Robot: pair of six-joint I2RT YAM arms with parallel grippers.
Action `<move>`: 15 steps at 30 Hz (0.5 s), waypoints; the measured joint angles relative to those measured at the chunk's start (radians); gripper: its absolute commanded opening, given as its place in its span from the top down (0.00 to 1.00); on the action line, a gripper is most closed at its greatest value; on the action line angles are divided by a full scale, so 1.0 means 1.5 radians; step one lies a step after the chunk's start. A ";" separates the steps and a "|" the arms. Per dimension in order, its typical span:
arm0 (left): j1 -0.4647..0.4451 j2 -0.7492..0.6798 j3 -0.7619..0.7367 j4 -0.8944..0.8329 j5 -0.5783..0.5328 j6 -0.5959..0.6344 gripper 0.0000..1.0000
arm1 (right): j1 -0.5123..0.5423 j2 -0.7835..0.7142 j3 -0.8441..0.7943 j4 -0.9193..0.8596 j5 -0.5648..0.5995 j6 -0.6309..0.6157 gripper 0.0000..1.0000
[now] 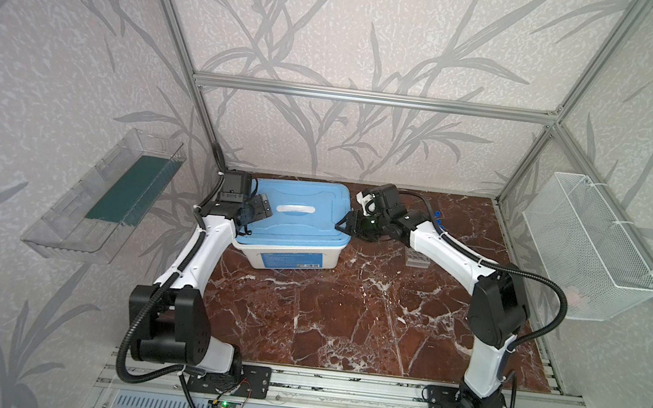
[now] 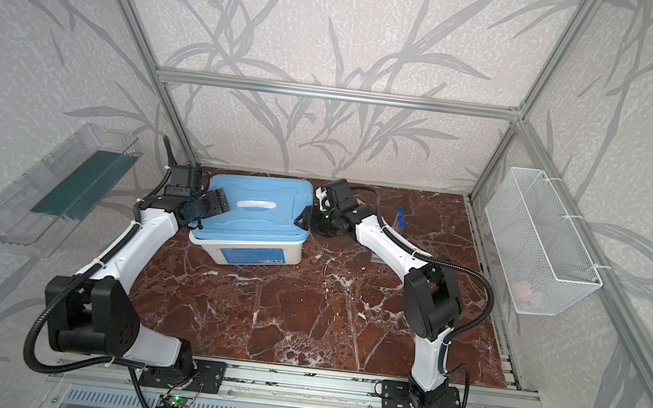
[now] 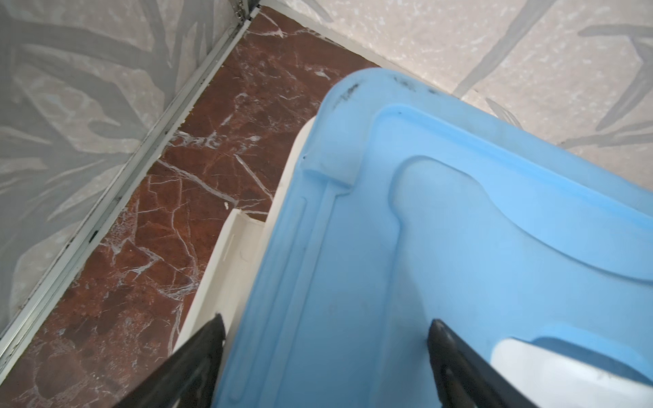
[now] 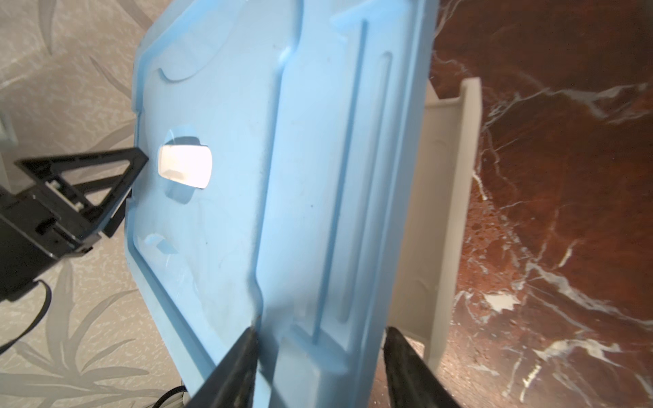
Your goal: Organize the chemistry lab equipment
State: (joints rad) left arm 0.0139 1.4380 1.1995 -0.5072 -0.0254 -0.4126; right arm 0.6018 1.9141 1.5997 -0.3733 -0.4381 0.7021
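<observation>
Beyond the right arm (image 2: 379,236), test tubes (image 2: 400,217), apart from its fingers (image 4: 233,371)

Three long clear test tubes (image 2: 401,218) with blue caps sit close together at about 2 o'clock on the brown desk (image 2: 303,315). A small clear grid rack (image 1: 416,259) lies at their 6 o'clock side. Both are partly hidden, so I cannot tell if the tubes stand in it.
</observation>
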 measured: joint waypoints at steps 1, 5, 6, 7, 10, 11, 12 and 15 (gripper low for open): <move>-0.012 -0.005 -0.002 -0.003 0.004 -0.006 0.13 | -0.010 -0.004 -0.003 -0.002 0.000 -0.003 0.44; -0.054 -0.009 -0.004 -0.012 0.009 -0.019 0.21 | -0.047 -0.016 -0.005 -0.032 0.008 -0.033 0.45; -0.060 -0.010 -0.003 -0.014 0.010 -0.020 0.21 | -0.053 -0.020 -0.005 -0.040 0.008 -0.045 0.44; -0.064 -0.010 -0.001 -0.017 0.012 -0.020 0.22 | -0.057 -0.022 -0.004 -0.049 0.009 -0.055 0.44; -0.068 -0.011 0.002 -0.028 0.013 -0.021 0.24 | -0.060 -0.024 0.003 -0.070 0.007 -0.080 0.45; -0.068 -0.012 0.002 -0.030 0.014 -0.021 0.24 | -0.060 -0.024 0.004 -0.074 0.007 -0.088 0.44; -0.068 -0.015 0.001 -0.033 0.016 -0.022 0.24 | -0.060 -0.024 0.006 -0.079 0.007 -0.093 0.44; -0.071 -0.037 -0.020 -0.041 0.016 -0.022 0.24 | -0.060 -0.024 0.011 -0.094 0.006 -0.110 0.44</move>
State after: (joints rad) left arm -0.0925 1.3830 1.1702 -0.5682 -0.0013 -0.4458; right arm 0.5125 1.8786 1.6169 -0.5144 -0.4297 0.5377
